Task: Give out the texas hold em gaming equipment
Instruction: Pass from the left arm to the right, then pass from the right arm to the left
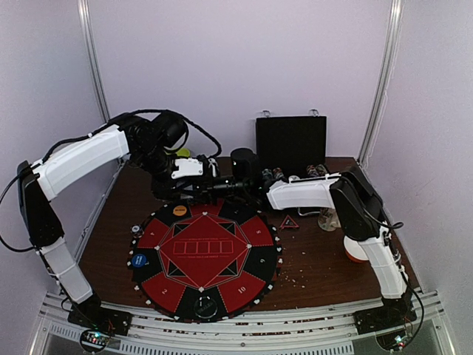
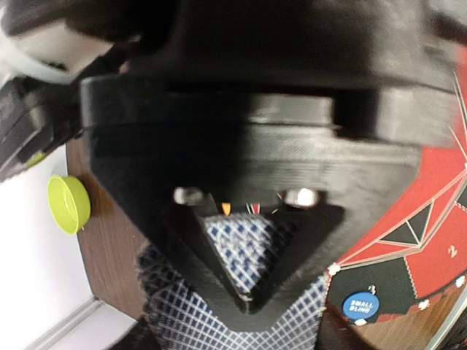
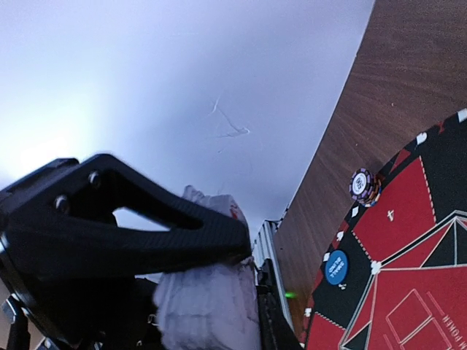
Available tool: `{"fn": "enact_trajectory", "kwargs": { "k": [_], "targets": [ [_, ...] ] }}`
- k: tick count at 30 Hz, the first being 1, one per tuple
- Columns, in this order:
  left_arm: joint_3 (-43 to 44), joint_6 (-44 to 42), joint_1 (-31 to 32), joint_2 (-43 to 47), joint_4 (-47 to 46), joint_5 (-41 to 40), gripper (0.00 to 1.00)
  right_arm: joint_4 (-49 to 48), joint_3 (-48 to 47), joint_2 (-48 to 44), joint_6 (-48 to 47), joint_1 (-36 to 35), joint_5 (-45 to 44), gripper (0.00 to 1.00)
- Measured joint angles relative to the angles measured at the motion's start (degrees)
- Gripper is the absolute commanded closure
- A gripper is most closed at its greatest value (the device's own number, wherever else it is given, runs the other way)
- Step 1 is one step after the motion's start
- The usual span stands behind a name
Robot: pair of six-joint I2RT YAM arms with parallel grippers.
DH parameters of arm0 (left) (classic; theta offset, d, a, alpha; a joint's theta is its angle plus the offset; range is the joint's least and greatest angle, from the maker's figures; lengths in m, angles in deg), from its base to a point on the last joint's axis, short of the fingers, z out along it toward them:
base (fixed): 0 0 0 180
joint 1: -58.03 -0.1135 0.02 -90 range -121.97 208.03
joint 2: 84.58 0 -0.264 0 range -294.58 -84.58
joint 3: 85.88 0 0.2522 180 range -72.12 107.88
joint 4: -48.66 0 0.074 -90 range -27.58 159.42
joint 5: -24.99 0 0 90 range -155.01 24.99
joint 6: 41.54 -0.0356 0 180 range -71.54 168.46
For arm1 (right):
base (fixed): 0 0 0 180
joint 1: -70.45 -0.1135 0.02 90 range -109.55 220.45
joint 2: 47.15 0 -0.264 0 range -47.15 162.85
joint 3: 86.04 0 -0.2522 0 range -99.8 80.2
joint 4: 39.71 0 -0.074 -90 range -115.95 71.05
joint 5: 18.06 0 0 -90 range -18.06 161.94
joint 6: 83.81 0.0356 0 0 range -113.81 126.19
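Pincers meet above the far rim of the round red-and-black poker mat (image 1: pixel 203 251) on the brown wooden desk (image 1: pixel 318 259). The left pincer (image 1: pixel 199 185) is closed partway on a stack of playing cards with grey-blue lattice backs (image 2: pixel 179 317). White card faces (image 3: pixel 208 310) lie against a black finger (image 3: pixel 146 226) of the right pincer (image 1: pixel 226 186); whether its jaws grip them I cannot tell. A small round blue disc (image 1: pixel 140 259) and a small round orange disc (image 1: pixel 179 210) sit on the mat. A striped poker chip (image 3: pixel 363 185) lies at its edge, and a small red-black triangle (image 1: pixel 289 222) lies beside it.
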Motion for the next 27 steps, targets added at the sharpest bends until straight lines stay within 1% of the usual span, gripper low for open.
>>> {"fn": "enact_trajectory", "kwargs": {
  "k": [1, 3, 4, 7, 10, 12, 15, 17, 19, 21, 24, 25, 27],
  "targets": [
    [-0.90, 0.13, 0.20, 0.22, -1.09, -0.24, 0.15, 0.11, 0.00, -0.02, -0.57, 0.00, 0.31, 1.00],
    [-5.01, 0.42, 0.26, 1.62, -5.20, -0.57, 0.10, 1.49, 0.02, -0.57, -2.21, 0.09, 0.66, 1.00],
    [-7.43, 0.46, 0.26, 2.75, -7.32, -0.24, 0.03, 2.47, 0.55, -0.94, -3.15, 0.26, 0.70, 1.00],
    [-18.51, 0.33, 0.24, 9.25, -14.56, 0.09, 0.02, 5.38, 4.37, -3.74, -5.57, 0.83, 1.31, 1.00],
    [-26.62, 0.22, 0.24, 15.52, -20.04, 0.94, 0.02, 7.30, 7.98, -7.63, -7.39, 1.09, 1.92, 1.00],
    [-30.12, 0.22, 0.24, 19.17, -23.82, 1.64, 0.02, 7.37, 9.35, -9.94, -7.82, 1.09, 2.25, 1.00],
    [-31.76, 0.74, 0.24, 21.46, -30.18, 2.49, 0.02, 7.30, 10.69, -12.98, -8.31, 1.09, 2.64, 1.00],
    [-32.92, 1.29, 0.24, 22.16, -35.41, 4.44, 0.02, 7.21, 10.78, -13.99, -8.52, 1.09, 2.64, 1.00],
    [-33.92, 1.68, 0.24, 22.43, -38.73, 6.36, 0.03, 7.34, 10.75, -14.47, -8.92, 1.05, 2.64, 1.00],
    [-34.84, 2.08, 0.24, 22.43, -41.59, 8.66, 0.08, 7.96, 10.69, -14.51, -9.57, 1.05, 2.60, 1.00],
    [-35.01, 2.23, 0.24, 22.34, -43.65, 11.06, 0.17, 10.08, 10.64, -14.51, -10.82, 1.05, 2.51, 1.00],
    [-34.99, 2.27, 0.24, 22.29, -43.80, 11.45, 0.23, 10.43, 10.60, -14.51, -11.17, 1.05, 2.34, 1.00],
    [-34.95, 2.38, 0.24, 21.94, -43.58, 12.33, 0.30, 11.26, 10.38, -14.51, -11.72, 1.05, 2.14, 1.00]
  ]
}}
